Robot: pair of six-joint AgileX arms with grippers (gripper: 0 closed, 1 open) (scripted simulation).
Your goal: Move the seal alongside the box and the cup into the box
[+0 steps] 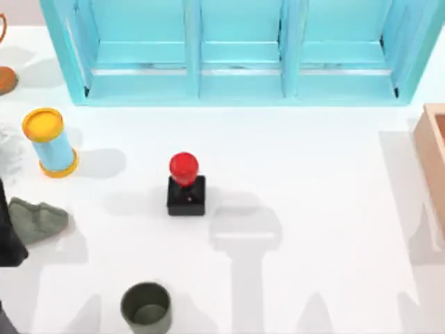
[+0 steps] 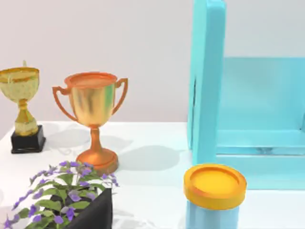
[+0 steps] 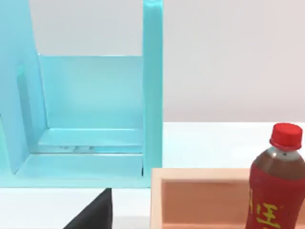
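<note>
The left gripper (image 2: 97,217) is a dark piece low in its wrist view, and whether it is spread or pressed together cannot be told; its arm (image 1: 10,233) sits at the table's left edge, just beside a grey-green cloth lump (image 1: 38,219). Behind the cloth stands a light-blue cylinder (image 1: 50,142) with yellow ends, upright. The left wrist view also takes in a gold trophy (image 2: 21,102), an orange trophy (image 2: 93,117) and a purple-flowered plant (image 2: 59,198). The cup (image 1: 147,307) stands upright near the front edge, left of centre, well apart from everything else. The seal (image 1: 185,186) stands upright near the middle of the table, red knob above black base, far from the box (image 1: 432,156) at the right edge. The turquoise shelf (image 1: 236,56) spans the back. The right gripper (image 3: 93,214) shows as a dark wedge in its wrist view, its state impossible to tell, before the box with a red bottle (image 3: 276,191) beside it.
</note>
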